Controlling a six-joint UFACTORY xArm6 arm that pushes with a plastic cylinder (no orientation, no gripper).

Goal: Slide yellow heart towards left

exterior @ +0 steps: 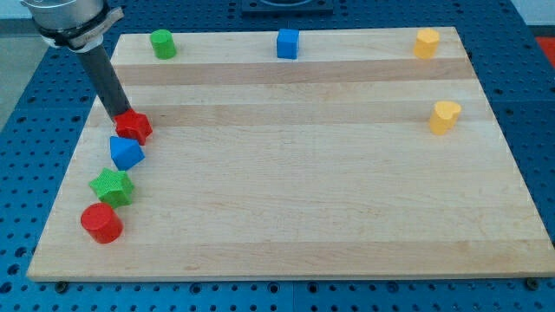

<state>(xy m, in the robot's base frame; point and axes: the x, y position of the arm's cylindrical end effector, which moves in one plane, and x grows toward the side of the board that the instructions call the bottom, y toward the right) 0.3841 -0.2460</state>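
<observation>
The yellow heart [445,116] sits near the right edge of the wooden board [295,173]. My tip [119,118] is at the far left of the board, touching the upper left side of the red star-shaped block [134,126]. The heart is far to the right of my tip, across most of the board.
A blue triangular block [127,152], a green star [113,186] and a red cylinder [101,223] line up below the red block. Along the top edge stand a green cylinder [162,43], a blue cube [288,42] and a yellow hexagonal block [426,42].
</observation>
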